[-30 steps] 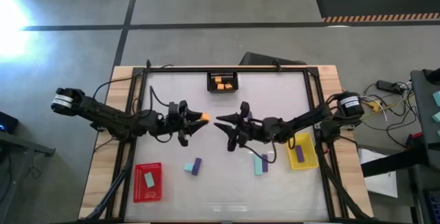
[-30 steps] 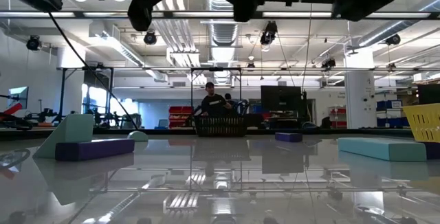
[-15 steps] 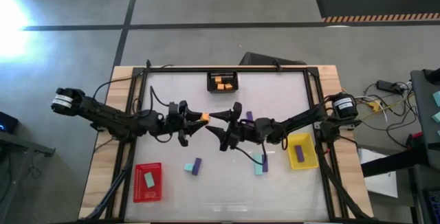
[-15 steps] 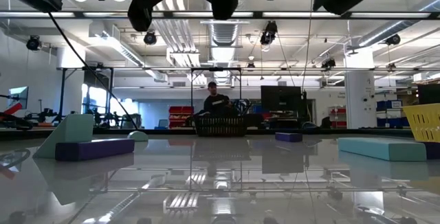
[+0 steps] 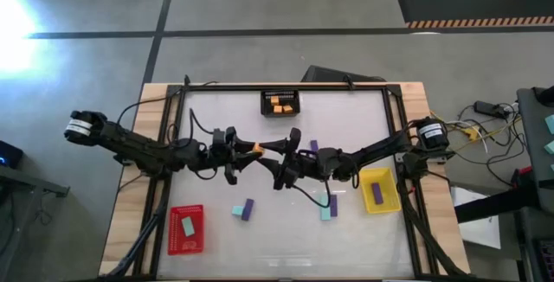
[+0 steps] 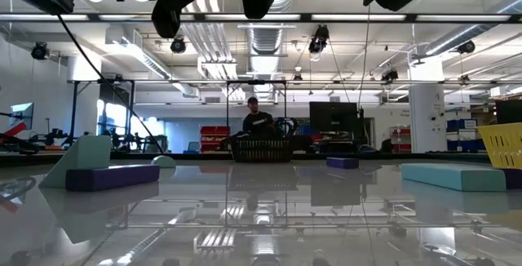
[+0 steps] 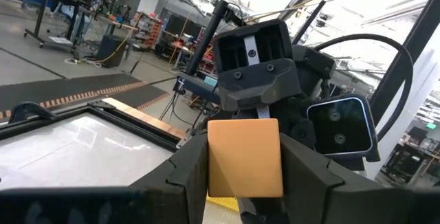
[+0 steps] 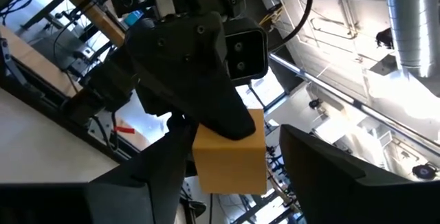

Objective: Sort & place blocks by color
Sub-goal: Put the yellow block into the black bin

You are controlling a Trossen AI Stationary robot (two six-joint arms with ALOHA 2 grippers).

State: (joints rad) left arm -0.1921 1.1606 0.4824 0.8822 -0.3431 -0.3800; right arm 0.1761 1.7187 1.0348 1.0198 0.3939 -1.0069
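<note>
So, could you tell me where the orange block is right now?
The orange block is held mid-table by the left gripper, with the right gripper open around it.

One red tray (image 5: 177,243), one yellow tray (image 5: 388,181), one black tray (image 5: 280,94)

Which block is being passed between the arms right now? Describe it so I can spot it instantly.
Look above the middle of the white table, where the two arms meet. The left gripper holds an orange block in the air, and the right gripper has its open fingers around it. It is the only block off the table; other orange ones lie in the black tray.
</note>
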